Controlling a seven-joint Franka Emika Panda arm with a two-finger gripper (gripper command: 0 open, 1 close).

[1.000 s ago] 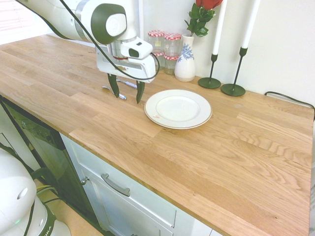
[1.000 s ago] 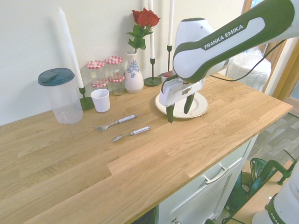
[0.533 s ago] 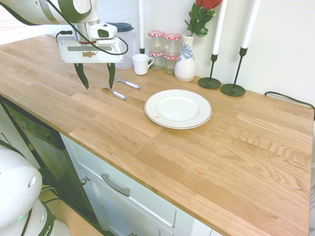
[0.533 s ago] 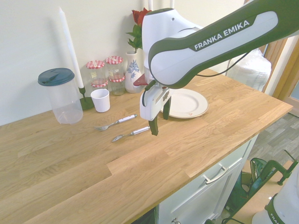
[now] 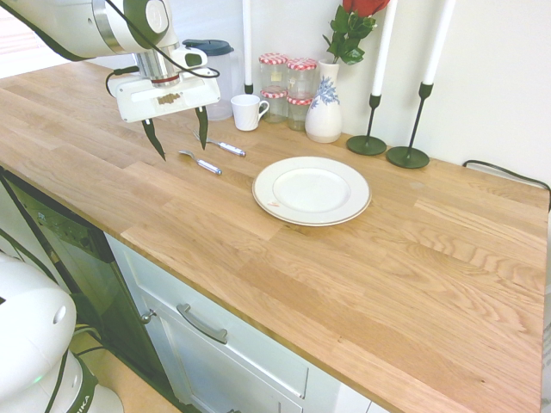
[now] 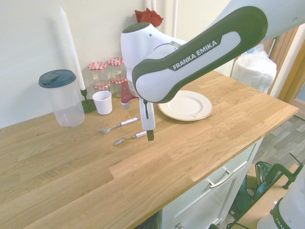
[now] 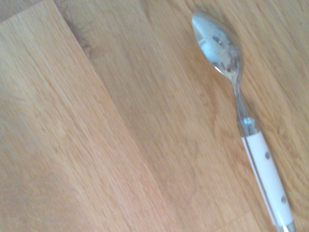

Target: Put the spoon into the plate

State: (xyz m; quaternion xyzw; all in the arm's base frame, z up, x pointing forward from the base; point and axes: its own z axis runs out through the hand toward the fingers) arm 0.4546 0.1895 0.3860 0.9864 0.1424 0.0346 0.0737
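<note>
Clearly, we risk taking the fork (image 6: 116, 126) by mistake, as it lies just beside the spoon (image 5: 200, 162); the thin handle may also slip on the wood. Our gripper (image 5: 179, 138) hangs wide open and empty above the spoon (a silver bowl with a white riveted handle), which lies flat on the worktop (image 5: 362, 267), apart from the plate (image 5: 312, 190).

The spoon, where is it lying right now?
The spoon lies flat on the wooden counter, beside the fork, left of the plate in the first exterior view, beneath the open gripper.
</note>
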